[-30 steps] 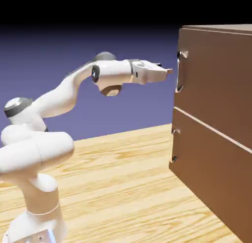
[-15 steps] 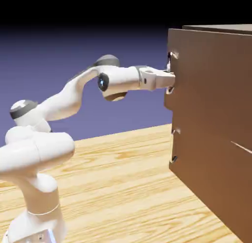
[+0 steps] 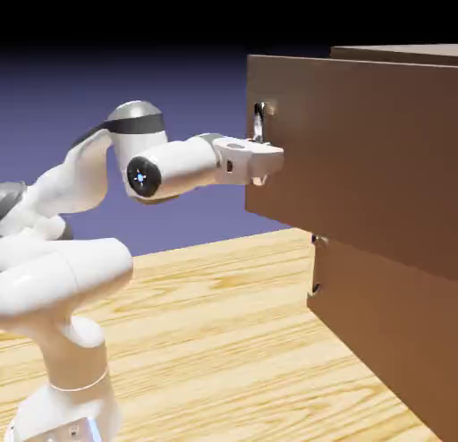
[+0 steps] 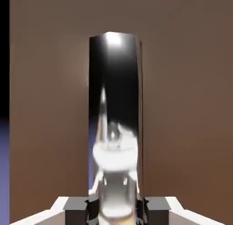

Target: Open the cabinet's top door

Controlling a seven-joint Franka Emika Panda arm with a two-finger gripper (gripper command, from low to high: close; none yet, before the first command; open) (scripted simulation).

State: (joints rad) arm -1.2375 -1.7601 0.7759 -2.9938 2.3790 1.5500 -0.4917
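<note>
At the bottom of the hand view, the end effector pinches the shiny handle — a grip its own body covers in the exterior view. Only that view shows the door, upper right, swung out from the cabinet.

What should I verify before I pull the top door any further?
- Jaws on the handle: ok, closed with one tip on each side of the metal handle.
- Right door under the grip: ok, it is the upper panel, not the lower one.
- Top door off the cabinet: ok, its handle edge stands out from the front.
- Lower door shut: ok, it appears flush.
- Door fully open: not ok, only partly swung.
- Grip firm enough to pull harder: cannot tell.
</note>
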